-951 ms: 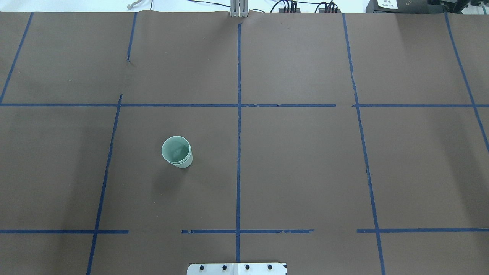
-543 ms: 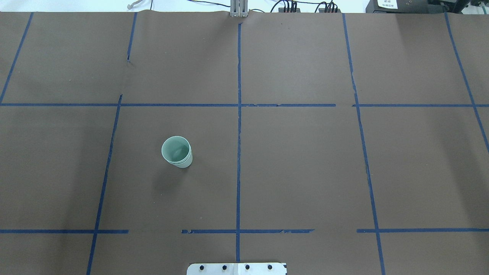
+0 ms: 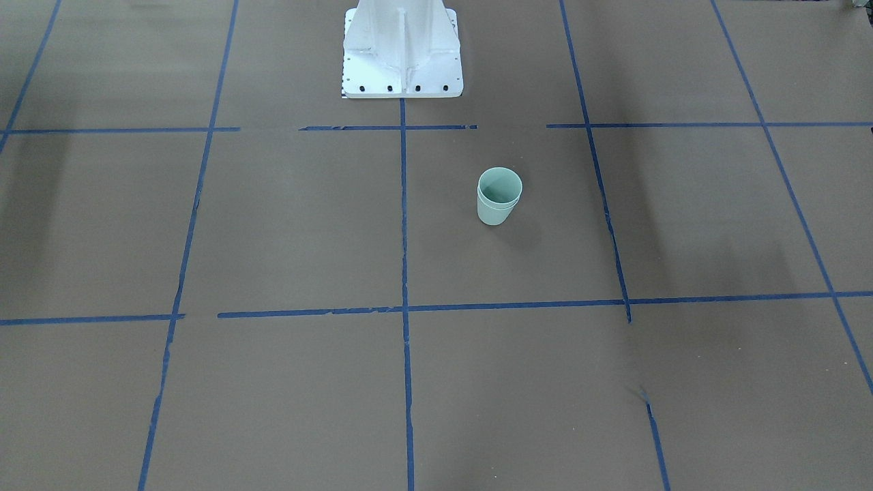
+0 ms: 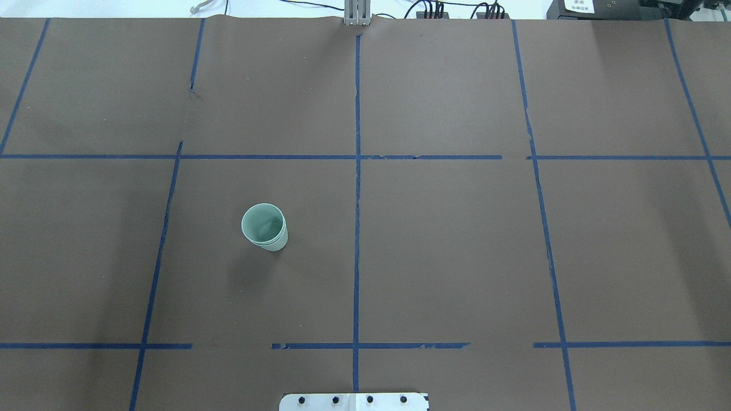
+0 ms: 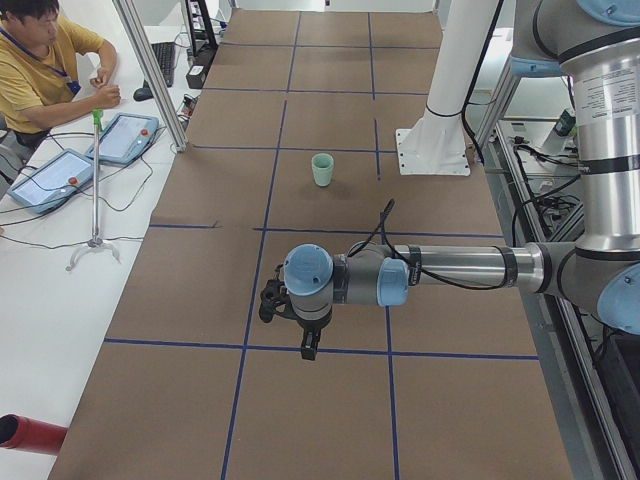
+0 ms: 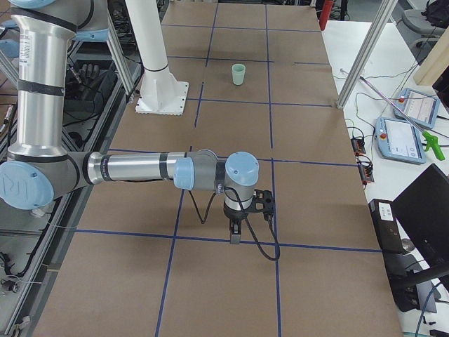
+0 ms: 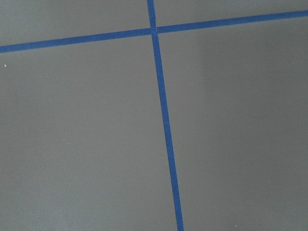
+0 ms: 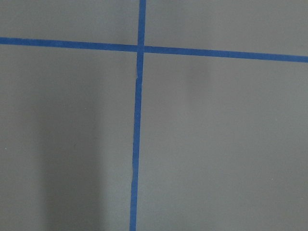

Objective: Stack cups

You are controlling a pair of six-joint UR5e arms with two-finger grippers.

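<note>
Overhead exterior shows the cups point(image 4: 264, 226) nested on the bench point(image 4: 457, 257) — done, I reckon — though whether the left fingers point(image 5: 308, 347) or right fingers point(image 6: 233, 236) are clenched, I cannot tell.

Brown paper point(image 4: 457, 257) across the whole table, gridded with blue tape point(image 4: 357, 228). Alongside, seen from the left end, a white bench point(image 5: 50, 270) with two teach pendants point(image 5: 125, 138) and an aluminium post point(image 5: 150, 70). Soft, even light.
</note>
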